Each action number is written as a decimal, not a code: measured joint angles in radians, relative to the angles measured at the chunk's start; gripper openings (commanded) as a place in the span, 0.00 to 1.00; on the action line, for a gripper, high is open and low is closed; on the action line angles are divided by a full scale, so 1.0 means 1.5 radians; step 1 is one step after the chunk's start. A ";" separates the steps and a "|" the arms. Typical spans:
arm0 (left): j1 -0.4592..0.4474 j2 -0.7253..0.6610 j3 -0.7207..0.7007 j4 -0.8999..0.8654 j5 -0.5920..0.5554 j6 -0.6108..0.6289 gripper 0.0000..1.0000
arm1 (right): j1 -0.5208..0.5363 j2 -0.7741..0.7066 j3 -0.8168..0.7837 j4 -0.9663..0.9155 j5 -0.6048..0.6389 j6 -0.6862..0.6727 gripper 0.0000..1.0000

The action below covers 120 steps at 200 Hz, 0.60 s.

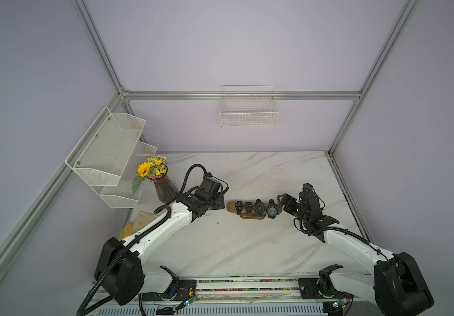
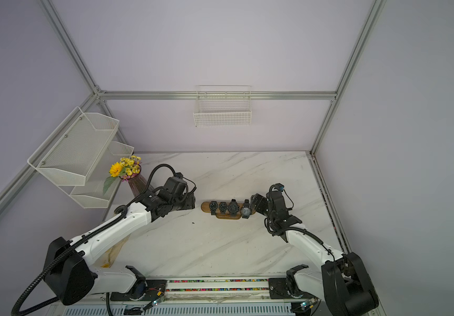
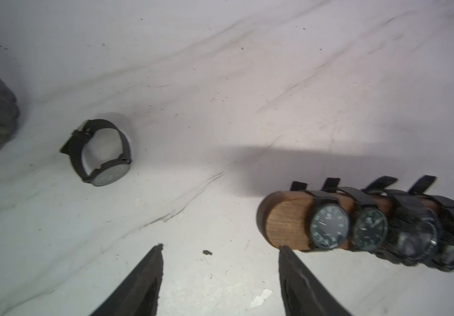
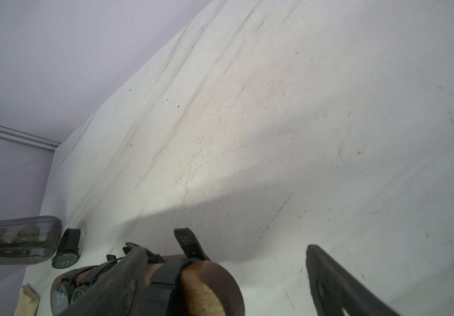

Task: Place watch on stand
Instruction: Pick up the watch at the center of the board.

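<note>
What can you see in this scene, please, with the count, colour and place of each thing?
stand: 1, dark brown wood, mid-table
watches on stand: 4, black, side by side along the bar
loose watch: 1, black, on the table near the vase
vase: 1, dark, ribbed, table's left rear, holding yellow flowers
mesh shelf: 1, white, left wall
wire basket: 1, white, back wall
table: 1, white marble
left gripper: 1, black, open, by the stand's bare end
right gripper: 1, black, open, at the stand's other end
</note>
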<state>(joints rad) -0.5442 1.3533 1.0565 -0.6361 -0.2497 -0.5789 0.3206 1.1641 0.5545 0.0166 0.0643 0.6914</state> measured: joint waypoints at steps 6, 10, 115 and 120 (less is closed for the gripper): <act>0.012 0.003 0.000 -0.003 -0.014 0.004 0.77 | 0.000 -0.005 0.004 -0.006 0.002 -0.005 0.93; 0.021 0.006 0.001 -0.005 -0.022 0.008 0.78 | 0.000 -0.008 0.007 -0.010 0.004 -0.010 0.93; 0.112 0.284 0.121 -0.027 -0.101 0.224 0.81 | 0.000 -0.123 0.032 -0.075 -0.025 -0.088 0.93; 0.114 0.294 0.124 -0.029 -0.097 0.231 0.81 | 0.000 -0.123 0.032 -0.077 -0.025 -0.088 0.93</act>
<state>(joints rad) -0.3733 1.7947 1.2423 -0.6792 -0.3946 -0.2329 0.3206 0.9798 0.6018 -0.0982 0.0261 0.5594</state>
